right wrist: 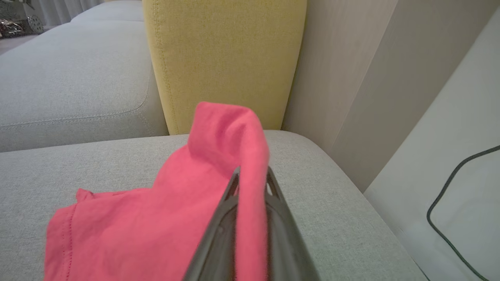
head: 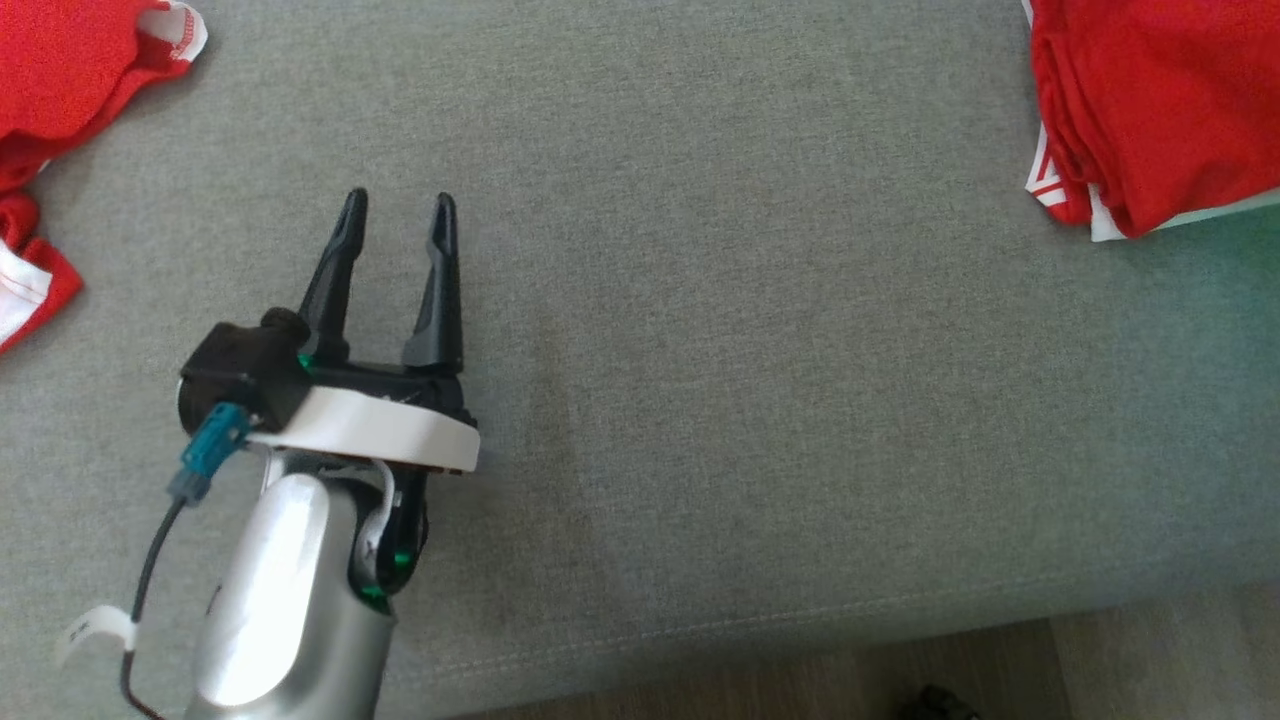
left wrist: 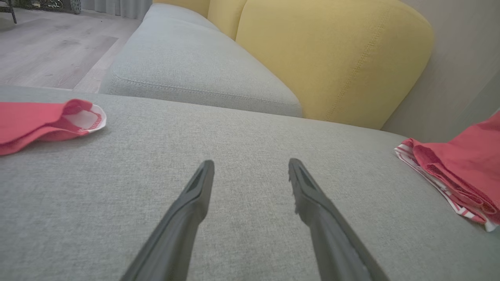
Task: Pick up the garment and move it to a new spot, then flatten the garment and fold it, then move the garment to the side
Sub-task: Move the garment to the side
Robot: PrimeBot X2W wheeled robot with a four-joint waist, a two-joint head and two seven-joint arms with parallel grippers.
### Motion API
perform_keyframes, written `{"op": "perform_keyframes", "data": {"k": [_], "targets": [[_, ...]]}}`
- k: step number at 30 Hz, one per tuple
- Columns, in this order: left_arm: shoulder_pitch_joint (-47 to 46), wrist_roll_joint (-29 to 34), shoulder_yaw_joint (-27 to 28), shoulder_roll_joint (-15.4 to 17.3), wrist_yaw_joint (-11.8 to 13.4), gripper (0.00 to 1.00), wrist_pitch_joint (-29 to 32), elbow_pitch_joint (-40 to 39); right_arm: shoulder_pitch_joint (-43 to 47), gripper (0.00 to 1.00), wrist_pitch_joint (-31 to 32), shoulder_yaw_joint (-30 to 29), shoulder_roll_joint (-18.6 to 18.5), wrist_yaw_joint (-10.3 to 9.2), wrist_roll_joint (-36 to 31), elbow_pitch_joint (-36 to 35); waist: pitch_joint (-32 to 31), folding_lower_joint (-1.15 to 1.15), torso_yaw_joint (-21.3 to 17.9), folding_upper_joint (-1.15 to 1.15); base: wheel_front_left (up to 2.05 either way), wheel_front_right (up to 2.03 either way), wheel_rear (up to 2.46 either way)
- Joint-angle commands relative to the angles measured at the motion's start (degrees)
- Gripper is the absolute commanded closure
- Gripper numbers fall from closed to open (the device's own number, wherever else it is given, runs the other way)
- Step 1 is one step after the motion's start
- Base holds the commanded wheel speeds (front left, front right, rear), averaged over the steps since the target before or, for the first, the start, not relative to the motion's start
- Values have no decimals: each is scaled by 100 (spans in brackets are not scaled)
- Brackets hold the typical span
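Observation:
The garment [head: 1160,110] is red with white trim and lies bunched in folds at the far right of the grey sofa seat [head: 750,350]. In the right wrist view my right gripper [right wrist: 253,171] is shut on a raised fold of the garment [right wrist: 156,218], and the rest of the cloth trails down to the left onto the seat. My left gripper [head: 400,205] hovers open over bare seat at the left, nothing between its fingers. The left wrist view has my left gripper [left wrist: 252,164] pointing across the seat, with the garment [left wrist: 461,171] far to its right.
A second red garment [head: 60,70] lies at the seat's far left, also seen as a red heap [left wrist: 35,121]. Yellow back cushions [left wrist: 332,58] stand behind the seat. The sofa's front edge and wooden floor [head: 1100,660] run along the bottom. A black cable [right wrist: 449,210] hangs beside the sofa's right end.

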Motion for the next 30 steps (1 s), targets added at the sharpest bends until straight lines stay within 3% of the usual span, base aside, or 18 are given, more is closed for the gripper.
{"op": "perform_keyframes", "data": {"k": [1, 3, 4, 11, 19, 30], "targets": [[-117, 49, 204, 45, -32, 0, -30, -162, -93, 80, -35, 3, -74, -4, -24, -194, 4, -1, 3, 0, 0, 0, 0], [-122, 56, 232, 45, -44, 0, -30, -144, -90, 35, -33, -57, -11, -4, 3, -218, 3, -1, 9, 0, 0, 0, 0], [-123, 58, 241, 45, -49, 0, -30, -134, -78, 0, -54, -70, 10, -4, -2, -247, -3, -1, 16, 0, 0, 0, 0], [-76, -15, 261, 45, -52, 0, -30, -34, 46, 0, -120, -30, 187, -4, 9, -572, -248, -1, 92, 0, 0, 0, 0], [108, -208, 237, 45, 30, 0, -30, -40, 515, 0, -264, 449, 591, -4, 166, -1271, -825, -1, 295, 0, 0, 0, 0], [611, -288, 330, 45, 117, 0, -30, -89, 1949, 0, -1054, 1072, 1370, -4, 359, -2214, -1690, -1, 667, 0, 0, 0, 0]]}}
